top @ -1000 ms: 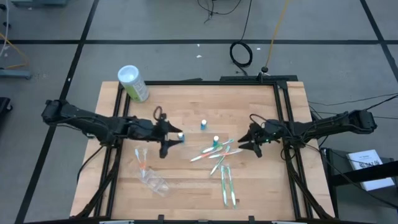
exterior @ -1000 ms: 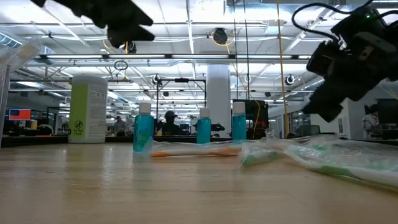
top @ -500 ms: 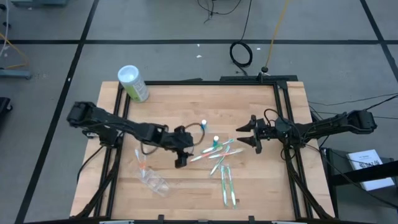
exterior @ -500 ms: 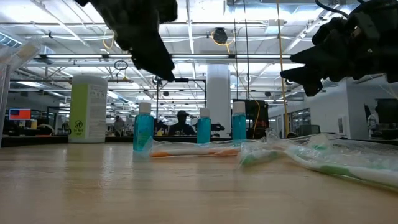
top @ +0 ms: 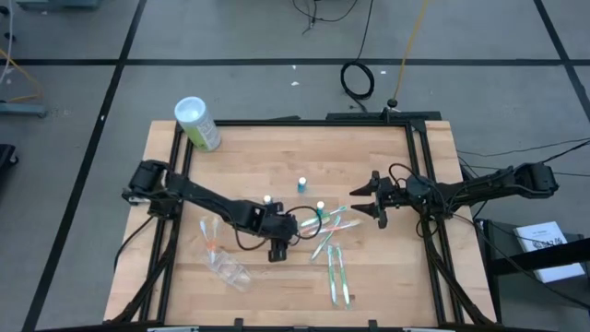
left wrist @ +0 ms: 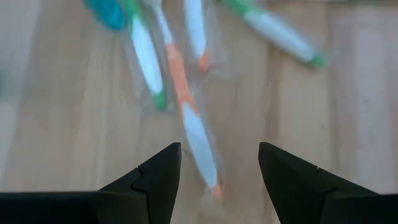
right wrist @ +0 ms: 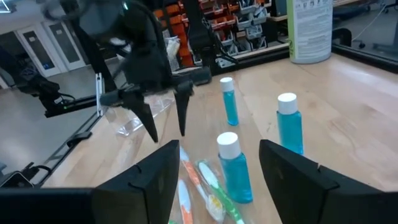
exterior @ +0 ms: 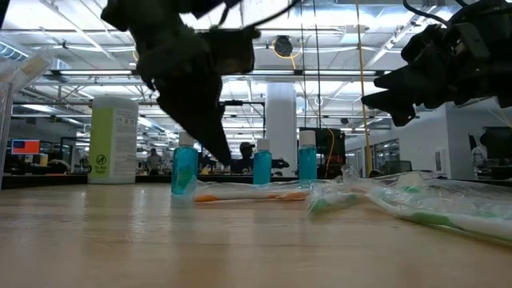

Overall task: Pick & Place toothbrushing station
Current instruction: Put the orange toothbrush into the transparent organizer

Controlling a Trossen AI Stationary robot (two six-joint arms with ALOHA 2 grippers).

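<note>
Several thin white toothbrushes with green or orange accents (top: pixel 318 229) lie in clear wrap at the table's middle, and more toothbrushes (top: pixel 337 274) lie nearer the front. Three blue tubes (top: pixel 301 185) stand upright beyond them. A clear holder (top: pixel 227 267) lies at the front left, with an orange toothbrush (top: pixel 210 235) beside it. My left gripper (top: pixel 277 251) is open and hovers just left of the toothbrush pile; in its wrist view an orange-and-white toothbrush (left wrist: pixel 189 115) lies ahead, between the open fingers. My right gripper (top: pixel 369 203) is open and hovers right of the pile, facing the tubes (right wrist: pixel 233 167).
A large green canister with a white lid (top: pixel 197 124) stands at the table's far left corner. Black frame rails (top: pixel 419 184) run along the table's left and right sides. Bare wood (top: pixel 387 277) lies at the front right.
My left gripper has swung from beside the leftmost tube toward the table's right and near edges, coming down by the toothbrush pile. My right gripper has tipped up from pointing downward to near level, then held still. The tubes and toothbrushes have not moved.
</note>
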